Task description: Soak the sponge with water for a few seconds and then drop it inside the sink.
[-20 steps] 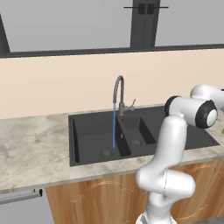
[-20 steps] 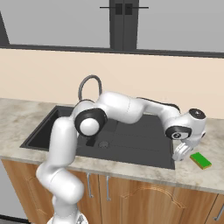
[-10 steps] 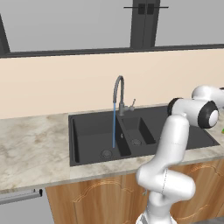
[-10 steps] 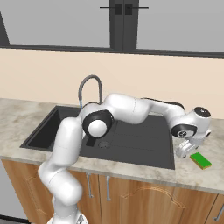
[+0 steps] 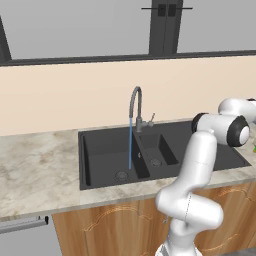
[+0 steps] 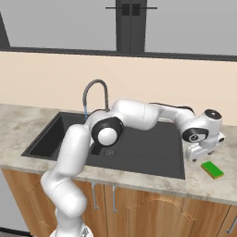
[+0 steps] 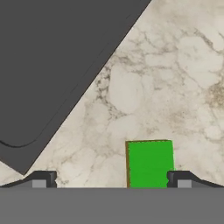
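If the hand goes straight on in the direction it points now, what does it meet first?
Most likely the marble counter beside the sink. The sponge lies between the open fingertips but slightly off-centre; depth is unclear.

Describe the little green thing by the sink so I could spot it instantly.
Find the black double sink set in the marble counter. To its right, near the counter's front edge, lies the sponge: a small flat block, green on top, yellow beneath, just beside the open claw.

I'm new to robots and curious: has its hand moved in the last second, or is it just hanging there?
Yes. In the right base view the open gripper has swung right, away from the sink and closer to the sponge on the counter.
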